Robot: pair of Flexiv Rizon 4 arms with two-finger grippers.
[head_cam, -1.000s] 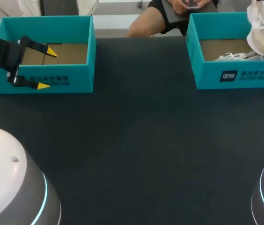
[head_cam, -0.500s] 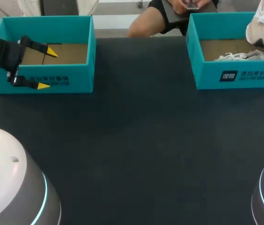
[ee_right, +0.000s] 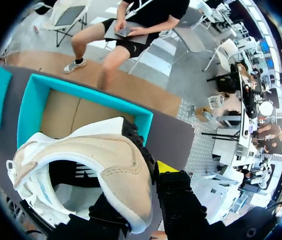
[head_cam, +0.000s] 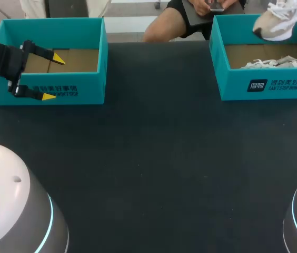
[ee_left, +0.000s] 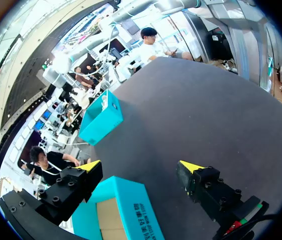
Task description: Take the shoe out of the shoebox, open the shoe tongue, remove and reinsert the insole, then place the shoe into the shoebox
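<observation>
A beige and white shoe hangs in the air over the far side of the teal shoebox at the back right, its toe pointing left. Another shoe with white laces lies on the box's cardboard floor. In the right wrist view my right gripper is shut on the shoe near its heel, with the shoebox below; one yellow tip shows, the other is hidden by the shoe. My left gripper stands open at the back left, nothing between its fingers.
A second teal box with a bare cardboard floor stands at the back left; my left gripper hovers above it. The dark table stretches between and in front of the boxes.
The shoe has swung leftward above the right shoebox, toe now pointing left. My left arm has not moved.
</observation>
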